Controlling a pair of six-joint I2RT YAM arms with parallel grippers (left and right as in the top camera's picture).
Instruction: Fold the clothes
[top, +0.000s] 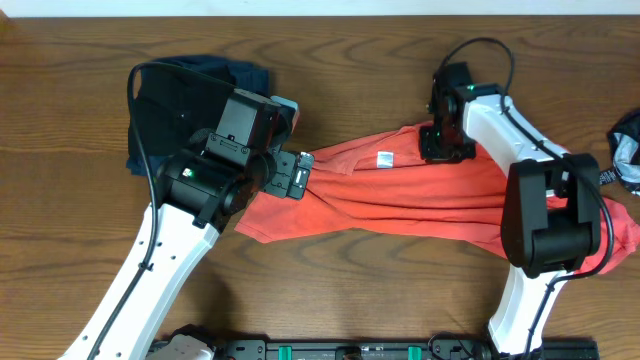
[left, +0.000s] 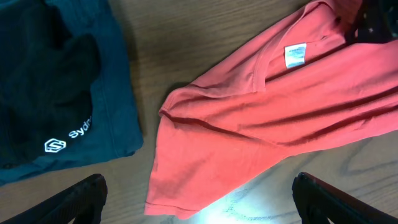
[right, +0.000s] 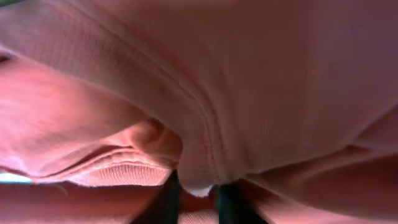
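The shirt (top: 400, 195) lies bunched in a long band on the table, one end just beside the dark pile (top: 160, 100), the rest running away from it. My right gripper (top: 441, 148) sits at the collar edge, well apart from the pile, jaws closed on a fold of red cloth pinched between the fingers (right: 168, 199). My left gripper (top: 300, 178) hangs over the end nearest the pile, jaws spread wide, holding nothing.

I judge the step to be drawing the pinched cloth with my right gripper so the shirt can be spread flat. I should keep the collar edge pinched and not snag the pile. I pull only my right arm, gently, so the right pinch does not slip.
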